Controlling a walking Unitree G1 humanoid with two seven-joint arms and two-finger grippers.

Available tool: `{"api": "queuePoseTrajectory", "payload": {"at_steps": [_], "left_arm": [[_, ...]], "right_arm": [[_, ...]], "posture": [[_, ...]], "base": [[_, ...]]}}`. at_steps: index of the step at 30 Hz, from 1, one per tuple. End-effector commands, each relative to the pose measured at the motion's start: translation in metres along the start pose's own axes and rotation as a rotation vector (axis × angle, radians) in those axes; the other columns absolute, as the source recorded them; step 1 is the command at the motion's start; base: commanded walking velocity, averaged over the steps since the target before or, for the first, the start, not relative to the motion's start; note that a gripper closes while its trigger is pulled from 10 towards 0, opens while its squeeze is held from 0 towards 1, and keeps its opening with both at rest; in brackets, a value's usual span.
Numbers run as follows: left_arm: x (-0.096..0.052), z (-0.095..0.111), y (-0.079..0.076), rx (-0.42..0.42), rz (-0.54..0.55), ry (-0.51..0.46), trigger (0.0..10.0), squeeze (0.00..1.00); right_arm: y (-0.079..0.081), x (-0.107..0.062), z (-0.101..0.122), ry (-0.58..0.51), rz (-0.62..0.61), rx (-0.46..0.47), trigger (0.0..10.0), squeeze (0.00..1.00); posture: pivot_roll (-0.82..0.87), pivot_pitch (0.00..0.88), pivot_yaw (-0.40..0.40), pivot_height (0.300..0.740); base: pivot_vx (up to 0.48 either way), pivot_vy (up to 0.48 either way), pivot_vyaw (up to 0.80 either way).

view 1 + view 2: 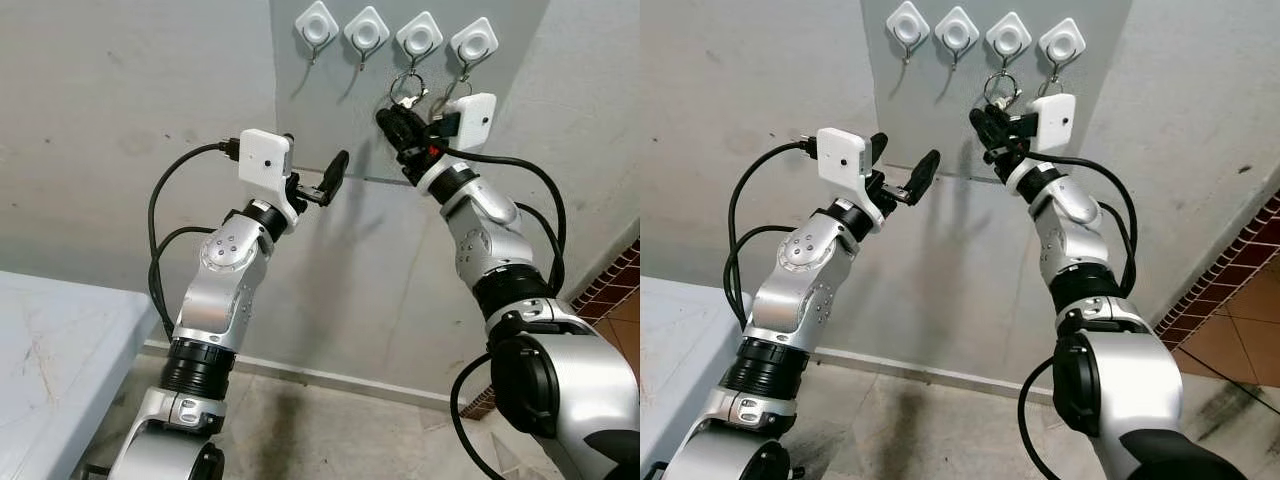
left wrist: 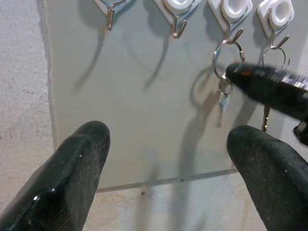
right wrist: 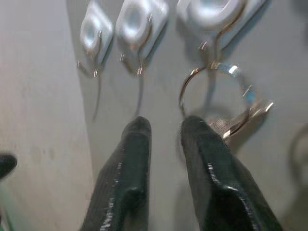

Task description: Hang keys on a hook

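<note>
Four white hooks sit in a row on a grey panel [image 1: 335, 115] on the wall. A silver key ring [image 3: 211, 89] with keys [image 3: 240, 120] hangs from the third hook [image 1: 419, 38] counted from the left. My right gripper [image 3: 163, 126] is raised to the panel just below and beside that ring, its fingers a little apart with nothing between them. The ring lies against the outside of one finger [image 3: 197, 139]. My left gripper [image 2: 168, 139] is held up further left, wide open and empty, facing the panel.
A second ring with a key [image 2: 273, 57] hangs from the fourth hook [image 1: 474, 42]. The two left hooks [image 1: 317, 25] are bare. A pale table [image 1: 50, 340] stands at the lower left, and brick tiling [image 1: 610, 290] runs along the right.
</note>
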State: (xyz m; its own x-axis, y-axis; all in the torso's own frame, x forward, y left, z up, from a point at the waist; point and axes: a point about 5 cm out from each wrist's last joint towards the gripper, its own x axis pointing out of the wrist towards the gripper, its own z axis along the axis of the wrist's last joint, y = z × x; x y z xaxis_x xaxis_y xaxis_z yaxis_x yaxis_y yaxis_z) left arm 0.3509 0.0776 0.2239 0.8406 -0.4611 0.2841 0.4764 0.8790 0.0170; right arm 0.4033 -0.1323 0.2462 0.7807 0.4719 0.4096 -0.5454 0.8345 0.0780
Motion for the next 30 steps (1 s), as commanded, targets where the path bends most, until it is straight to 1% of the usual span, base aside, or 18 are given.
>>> {"api": "queuePoseTrajectory", "payload": {"at_steps": [1,4,6,8,10,12,13,18,19,21,22,23,24,26,27,28,29,30], "left_arm": [[-0.001,0.003,0.000,0.025,0.013,-0.014,10.0,0.00],[-0.002,0.000,0.002,0.029,0.027,-0.008,10.0,0.00],[-0.005,-0.003,0.003,0.031,0.041,0.001,10.0,0.00],[-0.008,-0.008,0.006,0.012,0.069,0.010,10.0,0.00],[-0.009,-0.010,0.008,0.005,0.079,0.013,10.0,0.00],[-0.014,-0.018,0.012,-0.003,0.105,0.032,10.0,0.00],[-0.018,-0.024,0.015,-0.012,0.126,0.050,10.0,0.00],[-0.029,-0.042,0.018,0.009,0.152,0.091,10.0,0.00],[-0.032,-0.047,0.018,0.011,0.151,0.101,10.0,0.00],[-0.040,-0.064,0.018,0.040,0.155,0.137,10.0,0.00],[-0.040,-0.064,0.018,0.040,0.155,0.137,10.0,0.00],[-0.042,-0.069,0.018,0.041,0.157,0.143,10.0,0.00],[-0.042,-0.069,0.018,0.041,0.157,0.143,10.0,0.00],[-0.053,-0.094,0.017,0.013,0.180,0.225,10.0,0.00],[-0.056,-0.101,0.016,0.011,0.182,0.249,10.0,0.00],[-0.063,-0.114,0.012,0.011,0.171,0.290,10.0,0.00],[-0.068,-0.122,0.009,0.012,0.161,0.316,10.0,0.00],[-0.076,-0.135,0.005,-0.017,0.159,0.366,10.0,0.00]], "right_arm": [[0.001,0.001,0.010,-0.087,0.004,0.015,10.0,1.00],[0.001,-0.001,0.011,-0.113,-0.004,0.016,10.0,1.00],[0.002,-0.005,0.009,-0.133,-0.005,0.019,10.0,1.00],[0.002,-0.011,0.006,-0.156,-0.005,0.036,10.0,1.00],[0.002,-0.013,0.005,-0.164,-0.016,0.038,10.0,1.00],[0.001,-0.022,-0.001,-0.162,-0.037,0.019,10.0,1.00],[0.001,-0.030,-0.007,-0.158,-0.058,0.024,10.0,1.00],[0.003,-0.050,-0.022,-0.131,-0.085,0.033,10.0,1.00],[0.003,-0.057,-0.029,-0.113,-0.102,0.040,10.0,1.00],[0.004,-0.079,-0.049,-0.054,-0.157,0.032,10.0,1.00],[0.004,-0.079,-0.049,-0.054,-0.157,0.032,10.0,1.00],[0.005,-0.085,-0.055,-0.037,-0.169,0.040,10.0,1.00],[0.005,-0.085,-0.055,-0.037,-0.169,0.040,10.0,1.00],[0.007,-0.108,-0.078,0.049,-0.216,0.039,10.0,1.00],[0.008,-0.114,-0.084,0.074,-0.227,0.041,10.0,1.00],[0.009,-0.127,-0.098,0.136,-0.250,0.035,10.0,1.00],[0.010,-0.136,-0.106,0.178,-0.264,0.031,10.0,1.00],[0.011,-0.152,-0.121,0.251,-0.304,0.041,10.0,1.00]], "posture": [[0.14,0.052,-0.046,0.740],[0.14,0.052,-0.046,0.740],[0.14,0.052,-0.046,0.740],[0.14,0.053,-0.047,0.740],[0.14,0.052,-0.047,0.740],[0.14,0.049,-0.047,0.740],[0.14,0.049,-0.047,0.740],[0.13,0.046,-0.045,0.740],[0.13,0.043,-0.041,0.740],[0.13,0.040,-0.038,0.740],[0.13,0.040,-0.038,0.740],[0.13,0.036,-0.036,0.740],[0.13,0.036,-0.036,0.740],[0.13,0.029,-0.032,0.740],[0.13,0.029,-0.032,0.740],[0.13,0.026,-0.029,0.740],[0.13,0.026,-0.029,0.740],[0.12,0.021,-0.027,0.740]], "base": [[0.000,0.000,0.00],[0.000,0.000,0.00],[0.000,0.000,0.00],[0.000,0.000,0.00],[0.000,0.000,0.00],[0.000,0.000,0.00],[0.000,0.000,0.00],[0.000,0.000,0.00],[0.000,0.000,0.00],[0.000,0.000,0.00],[0.000,0.000,0.00],[0.000,0.000,0.00],[0.000,0.000,0.00],[0.000,0.000,0.00],[0.000,0.000,0.00],[0.000,0.000,0.00],[0.000,0.000,0.00],[0.000,0.000,0.00]]}}
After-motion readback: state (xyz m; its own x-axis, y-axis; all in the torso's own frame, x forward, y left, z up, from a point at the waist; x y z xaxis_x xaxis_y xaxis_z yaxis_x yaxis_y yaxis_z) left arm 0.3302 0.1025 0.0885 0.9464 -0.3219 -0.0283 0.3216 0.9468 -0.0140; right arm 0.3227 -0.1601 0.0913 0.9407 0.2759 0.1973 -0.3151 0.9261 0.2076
